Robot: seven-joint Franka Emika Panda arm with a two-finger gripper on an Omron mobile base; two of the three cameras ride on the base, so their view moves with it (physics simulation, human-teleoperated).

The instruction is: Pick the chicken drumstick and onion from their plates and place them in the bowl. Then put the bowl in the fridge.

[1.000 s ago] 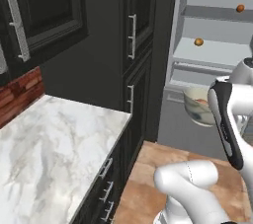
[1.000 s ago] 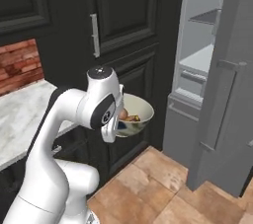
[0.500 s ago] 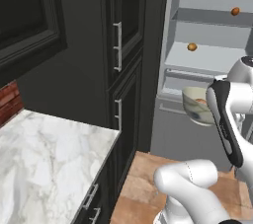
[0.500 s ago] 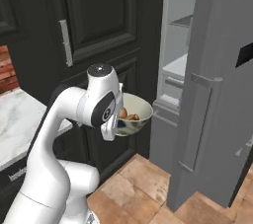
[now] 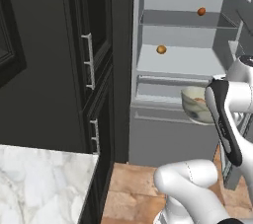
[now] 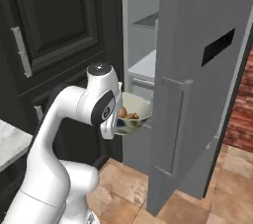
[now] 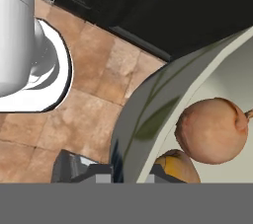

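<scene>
A kitchen with black cabinets [image 5: 89, 70], a brown tile floor [image 7: 89, 90] and an open fridge [image 5: 183, 60]. The bowl [image 6: 132, 115] hangs in the air in front of the fridge, and the hand [image 7: 129, 171] is pinched shut on its rim. The hand view shows the round onion [image 7: 212, 130] and the chicken drumstick [image 7: 175, 166] inside the bowl. The left base view shows two small orange things [image 5: 161, 49] on the fridge shelves. The right base view shows the grey fridge door [image 6: 197, 80] standing open beside the bowl.
</scene>
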